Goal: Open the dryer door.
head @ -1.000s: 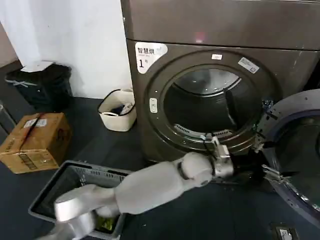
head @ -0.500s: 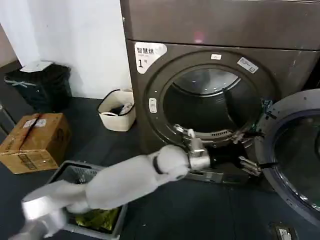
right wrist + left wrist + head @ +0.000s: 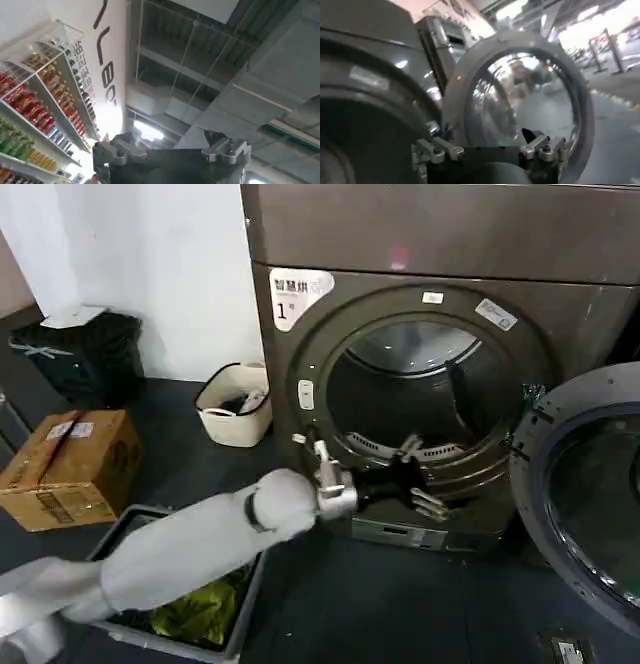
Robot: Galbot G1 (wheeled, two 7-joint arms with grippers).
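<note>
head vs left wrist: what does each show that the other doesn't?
Head view only: the dryer's white corner label marked "1", and on the floor a cardboard box, a white basket and a grey crate.

Left wrist view only: the domed glass close up, with the room reflected in it.

Both: the dryer door swung open, and the left gripper, open and empty.

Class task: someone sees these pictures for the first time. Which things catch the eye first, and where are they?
The dryer door hangs wide open on the right of the dryer, baring the dark drum opening. The left gripper hovers open-fingered before the opening's lower rim. A basket with green contents sits on the floor under that arm.
</note>
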